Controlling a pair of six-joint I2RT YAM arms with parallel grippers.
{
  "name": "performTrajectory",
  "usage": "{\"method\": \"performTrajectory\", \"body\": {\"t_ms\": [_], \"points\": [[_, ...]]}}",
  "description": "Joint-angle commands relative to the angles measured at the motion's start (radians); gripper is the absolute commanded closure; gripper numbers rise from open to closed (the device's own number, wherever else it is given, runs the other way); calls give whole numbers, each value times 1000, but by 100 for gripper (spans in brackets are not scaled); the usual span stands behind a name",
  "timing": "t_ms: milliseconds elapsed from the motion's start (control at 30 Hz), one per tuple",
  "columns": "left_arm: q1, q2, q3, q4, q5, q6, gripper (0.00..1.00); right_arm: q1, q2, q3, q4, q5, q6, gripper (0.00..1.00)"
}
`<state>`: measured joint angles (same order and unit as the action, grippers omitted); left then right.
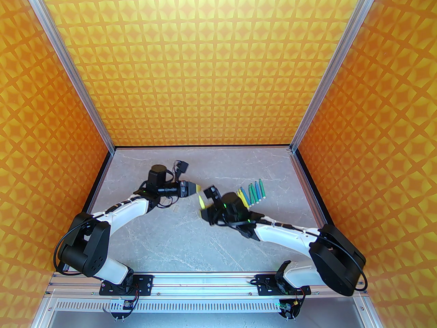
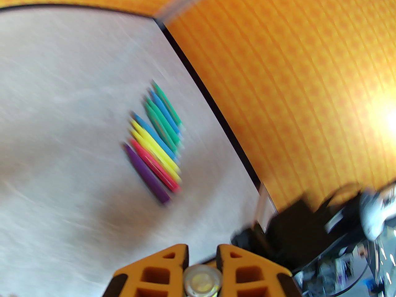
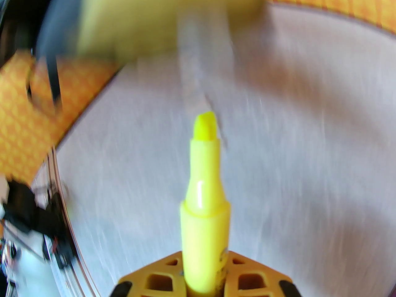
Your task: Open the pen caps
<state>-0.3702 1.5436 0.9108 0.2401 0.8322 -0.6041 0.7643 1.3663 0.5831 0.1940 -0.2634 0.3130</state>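
My right gripper (image 1: 203,211) (image 3: 204,258) is shut on a yellow pen (image 1: 201,202) (image 3: 204,203). Its pointed yellow tip (image 3: 204,128) is bare and aims at the left gripper. My left gripper (image 1: 196,187) (image 2: 202,252) hovers mid-table just beyond that tip, shut on a clear pen cap (image 2: 202,281) (image 3: 199,70), which shows end-on between the orange fingers (image 2: 164,268). Cap and pen are apart. Several more pens (image 1: 251,193) (image 2: 156,141) lie side by side on the table to the right: purple, pink, yellow, blue and green.
The marble tabletop (image 1: 191,244) is walled in by orange patterned panels with a black rim (image 1: 307,183). A small pale piece (image 1: 175,207) lies on the table under the left wrist. The right arm (image 2: 309,227) crosses close to the pen row.
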Motion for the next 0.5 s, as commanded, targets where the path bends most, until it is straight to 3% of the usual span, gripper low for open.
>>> {"method": "performTrajectory", "body": {"t_ms": [0, 167, 267, 467], "points": [[10, -29, 8, 48, -63, -34, 100, 3, -44, -38, -7, -20, 14, 100], [11, -17, 24, 2, -66, -19, 100, 3, -64, -47, -42, 91, 22, 100], [7, -10, 53, -153, -98, 60, 100, 3, -64, -20, -97, 213, 21, 100], [-13, -10, 120, -513, -264, 244, 100, -9, -49, 30, -176, 392, 40, 100]]}}
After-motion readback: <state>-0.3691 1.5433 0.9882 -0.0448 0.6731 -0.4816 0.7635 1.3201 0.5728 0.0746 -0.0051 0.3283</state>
